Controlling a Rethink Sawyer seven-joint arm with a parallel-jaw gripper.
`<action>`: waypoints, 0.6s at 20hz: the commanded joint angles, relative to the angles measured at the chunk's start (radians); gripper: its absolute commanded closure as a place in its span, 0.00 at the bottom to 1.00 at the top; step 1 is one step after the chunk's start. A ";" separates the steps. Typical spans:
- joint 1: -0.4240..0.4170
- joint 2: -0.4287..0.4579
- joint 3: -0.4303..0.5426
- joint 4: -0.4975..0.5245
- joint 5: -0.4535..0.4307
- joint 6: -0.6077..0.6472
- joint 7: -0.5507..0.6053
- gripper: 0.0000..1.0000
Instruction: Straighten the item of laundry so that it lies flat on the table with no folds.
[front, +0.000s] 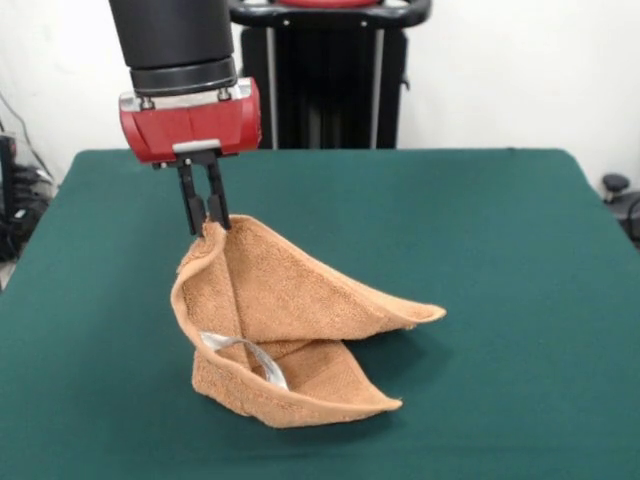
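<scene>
The item of laundry (290, 310) is an orange-tan terry towel, hanging from one pinched corner and folded over itself, with its lower part resting on the dark green table (500, 250). A white label (245, 355) shows on a lower fold. My gripper (205, 222) comes down from the red and black arm at the upper left and is shut on the towel's top corner, holding it up above the table.
The table's far edge runs just behind the arm. A dark object (615, 185) sits off the table at the right, and cables (15, 190) lie off its left side.
</scene>
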 joint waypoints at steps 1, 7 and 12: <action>0.010 0.071 0.096 -0.010 -0.072 0.171 -0.292 1.00; 0.032 0.061 0.083 -0.056 -0.098 0.206 -0.265 1.00; 0.115 0.029 0.052 -0.096 -0.079 0.213 -0.111 1.00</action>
